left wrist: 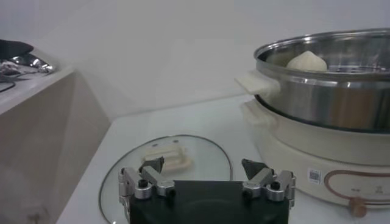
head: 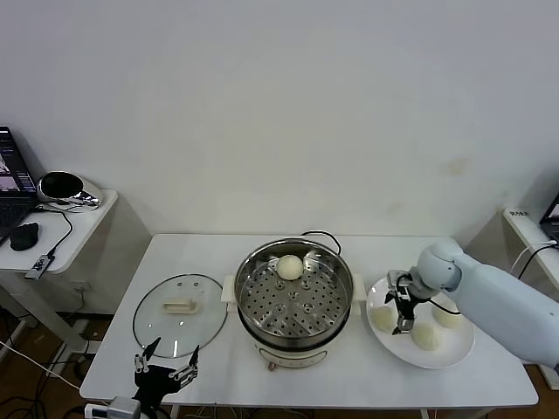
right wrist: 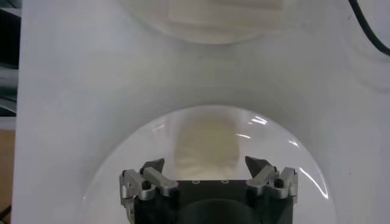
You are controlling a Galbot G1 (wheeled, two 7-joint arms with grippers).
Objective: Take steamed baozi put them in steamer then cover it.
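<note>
The steamer (head: 294,301) stands mid-table with one baozi (head: 289,267) on its perforated tray; the left wrist view shows that pot (left wrist: 329,91) and bun (left wrist: 306,61) too. Three more baozi (head: 425,335) lie on a white plate (head: 397,347) to the right. My right gripper (head: 400,312) hangs open just above the plate's leftmost bun (head: 383,318). In the right wrist view that baozi (right wrist: 204,143) sits ahead, between the open gripper's (right wrist: 205,164) fingers. The cover (head: 180,314) lies flat left of the steamer. My left gripper (head: 168,356) waits open at its near edge, holding nothing (left wrist: 202,164).
A side table (head: 52,229) with a laptop, mouse and headset stands at the far left. The steamer's black cord (head: 323,236) runs behind the pot. The wall is close behind the table's far edge.
</note>
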